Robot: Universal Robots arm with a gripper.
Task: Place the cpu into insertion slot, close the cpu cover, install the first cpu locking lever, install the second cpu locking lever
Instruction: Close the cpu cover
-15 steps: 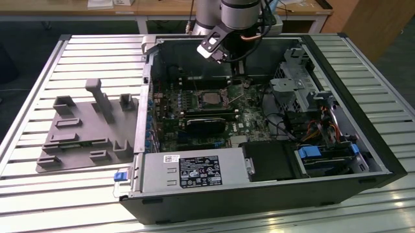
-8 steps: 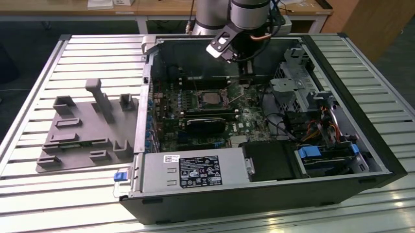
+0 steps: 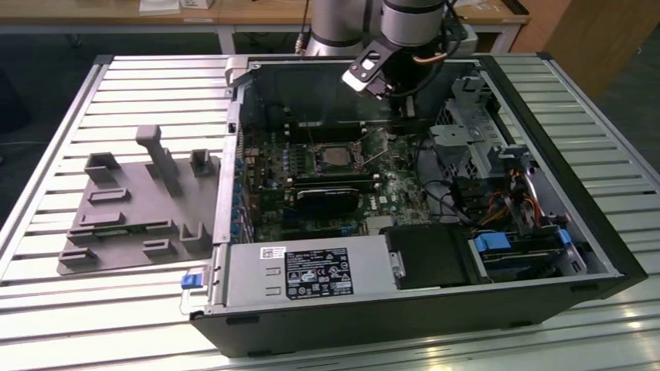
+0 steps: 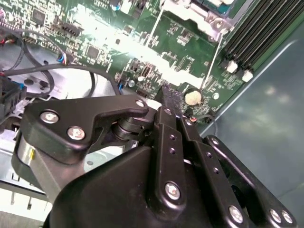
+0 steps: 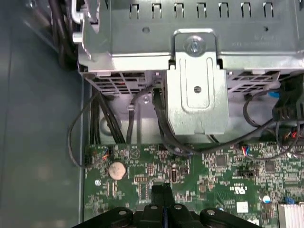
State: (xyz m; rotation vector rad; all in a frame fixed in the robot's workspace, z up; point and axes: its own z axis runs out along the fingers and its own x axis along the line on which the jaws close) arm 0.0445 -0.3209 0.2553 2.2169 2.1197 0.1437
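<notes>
Gripper (image 5: 164,190) pinched closed (holding nothing), above one motherboard (image 5: 216,164), one cpu (image 3: 332,155), one coin cell (image 5: 117,169)

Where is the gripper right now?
The gripper is inside the computer case, to the exterior view's right of the cpu, beside the round coin battery.

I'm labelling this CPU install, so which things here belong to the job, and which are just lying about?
Belongs to the job:
gripper, shut and empty, above the motherboard
CPU socket
wire locking lever

Just lying about:
grey fixture tray
power supply
coin battery
metal drive cage
</notes>
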